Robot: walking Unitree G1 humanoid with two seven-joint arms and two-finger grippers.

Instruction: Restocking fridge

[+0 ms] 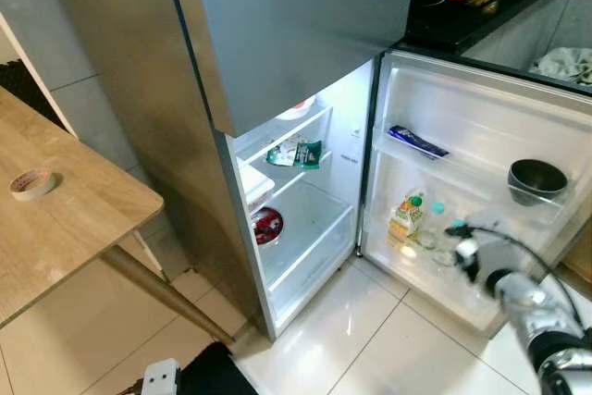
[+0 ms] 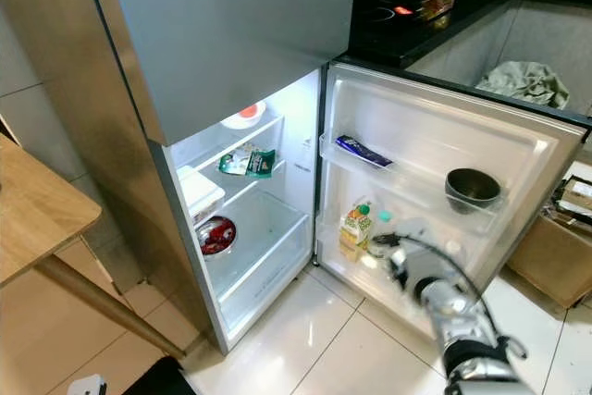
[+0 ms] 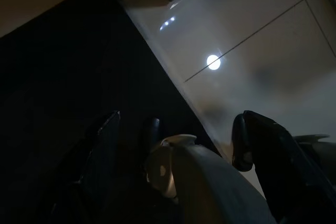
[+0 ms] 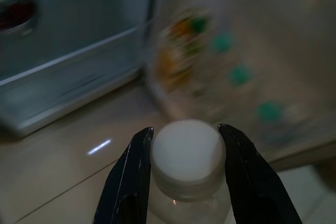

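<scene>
Kitchen floor was pale glossy tile, with a wooden table (image 1: 65,219) along the left edge of the frame carrying a roll of tape (image 1: 32,182), and the steel fridge (image 1: 277,34) filling the upper middle with its lower door (image 1: 481,127) swung open toward the right. Inside the cabinet sat a red-topped bowl (image 1: 267,225) on the bottom shelf and green packets (image 1: 298,152) higher up; the door held a black bowl (image 1: 536,178) and a dark blue packet (image 1: 417,141) on its upper rack, and a juice carton (image 1: 405,215) with a few green-capped bottles (image 4: 240,74) on the lower one. Low in the right of the frame, the right gripper (image 4: 185,153) was reaching toward that lower rack, its two fingers clamped snug on the white cap of a clear bottle. The left gripper (image 3: 178,145) hung idle over the floor with its fingers spread apart and nothing between them. My take on doing this well: keep the bottle upright, aim for the free gap just beside the green caps, come in above the rack's lip and lower straight down, and only let go once the base was seated, since a nudge could topple the neighbours.
</scene>
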